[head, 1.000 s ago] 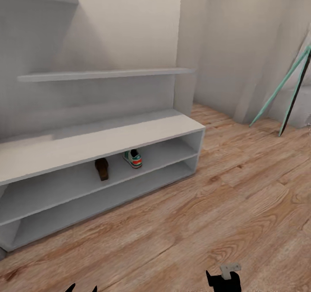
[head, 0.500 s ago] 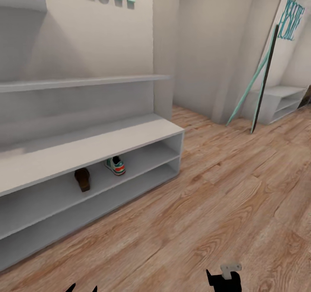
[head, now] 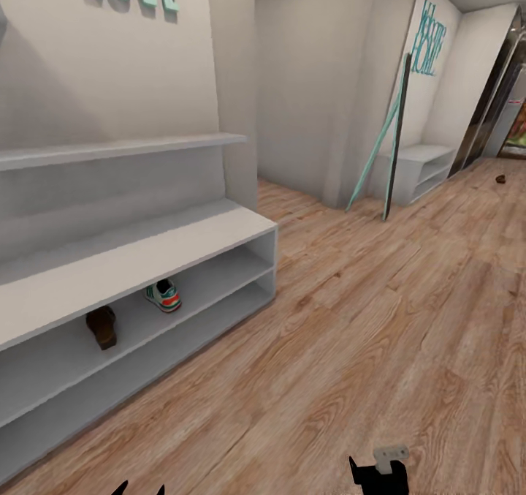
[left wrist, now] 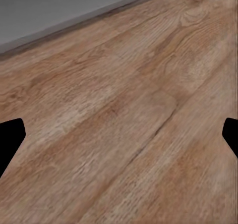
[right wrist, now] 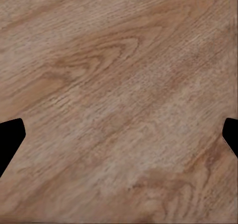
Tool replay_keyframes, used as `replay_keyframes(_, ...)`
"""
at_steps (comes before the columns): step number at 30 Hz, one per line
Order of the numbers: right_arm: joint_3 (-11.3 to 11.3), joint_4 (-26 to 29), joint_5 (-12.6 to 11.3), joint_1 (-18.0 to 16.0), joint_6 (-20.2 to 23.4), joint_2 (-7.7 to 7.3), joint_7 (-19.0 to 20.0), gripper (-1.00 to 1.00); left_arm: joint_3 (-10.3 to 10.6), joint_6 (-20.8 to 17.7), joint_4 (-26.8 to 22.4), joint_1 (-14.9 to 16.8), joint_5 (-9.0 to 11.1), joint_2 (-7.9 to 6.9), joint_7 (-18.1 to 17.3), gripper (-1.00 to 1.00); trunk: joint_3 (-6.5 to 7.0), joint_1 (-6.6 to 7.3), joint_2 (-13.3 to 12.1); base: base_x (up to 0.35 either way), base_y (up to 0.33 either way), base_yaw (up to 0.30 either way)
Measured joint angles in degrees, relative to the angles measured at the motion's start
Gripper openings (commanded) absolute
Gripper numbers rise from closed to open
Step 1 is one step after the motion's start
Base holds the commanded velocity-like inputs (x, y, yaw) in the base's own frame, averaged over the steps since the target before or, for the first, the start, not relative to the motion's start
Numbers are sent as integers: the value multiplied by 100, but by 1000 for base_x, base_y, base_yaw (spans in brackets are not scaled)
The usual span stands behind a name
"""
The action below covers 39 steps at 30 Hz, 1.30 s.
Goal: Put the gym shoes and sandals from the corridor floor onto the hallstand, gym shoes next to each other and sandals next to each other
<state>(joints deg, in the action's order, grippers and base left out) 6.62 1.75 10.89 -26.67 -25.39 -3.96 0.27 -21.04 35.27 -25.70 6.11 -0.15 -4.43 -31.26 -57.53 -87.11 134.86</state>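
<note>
One white green-striped gym shoe (head: 163, 296) and one dark brown leather sandal (head: 101, 327) are seen on the pale-grey hallstand (head: 139, 250)'s upper tier. Both grippers (left wrist: 119, 135) (right wrist: 119, 135) are spread wide and empty. A small dark object (head: 500, 179), possibly the second sandal, should be approached squarely down the wood-plank corridor floor (head: 380, 312).

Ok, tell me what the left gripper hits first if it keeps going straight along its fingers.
Most likely the corridor floor: the left wrist view looks past open fingers onto bare wood planks, with nothing between them. A pale-grey unit's edge lies off to one side, apparently beyond that line, though depth is hard to judge.
</note>
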Motion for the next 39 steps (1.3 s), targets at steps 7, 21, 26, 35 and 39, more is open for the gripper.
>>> replay_keyframes(7,0,0,0,0,0,0,0,100,0,1,1,-1,0,0,0,100,126,154,-281,0,0,-300)
replay_keyframes(21,0,0,0,0,0,0,-1,100,-13,2,0,-2,42,-4,1,100,144,176,-322,0,0,-300)
replay_keyframes(26,0,0,0,0,0,0,-1,100,-16,2,0,-1,48,-5,1,100,144,176,-322,0,0,-300)
replay_keyframes(35,0,0,0,0,0,0,0,100,-28,3,1,-1,55,-5,1,100,144,176,-322,0,0,-300)
replay_keyframes(39,0,0,0,0,0,0,-1,100,-29,3,1,-1,55,-1,1,100,144,176,-322,0,0,-300)
